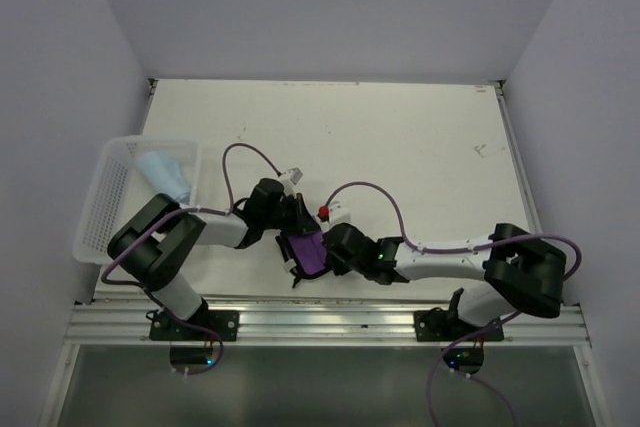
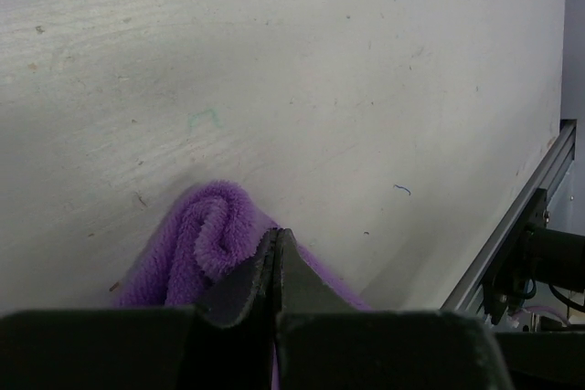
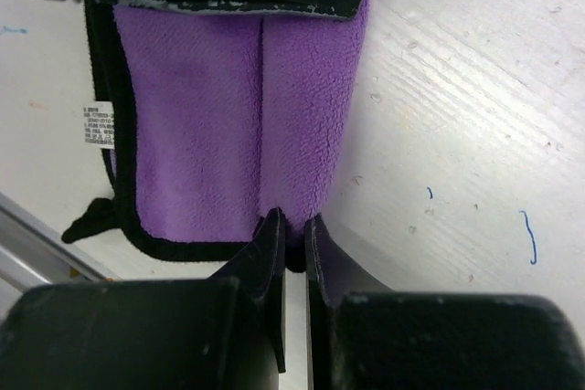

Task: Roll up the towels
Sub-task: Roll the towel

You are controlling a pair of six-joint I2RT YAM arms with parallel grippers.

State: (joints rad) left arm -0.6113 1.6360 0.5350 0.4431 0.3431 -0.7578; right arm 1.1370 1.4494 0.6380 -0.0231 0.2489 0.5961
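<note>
Your purple-faced towel [image 1: 308, 250] lies as a folded strip on the worktop [image 1: 400, 147] right of the mesh basket [image 1: 108, 209], long axis running claw to claw: left claw [image 2: 276, 237] clamped on its curled far end, right claw [image 3: 292, 226] pinching the opposite hem.

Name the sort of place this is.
Probably a robotics lab cell: a white table boxed in by plain panels, an aluminium mounting rail at its near edge, and a purple towel.
</note>
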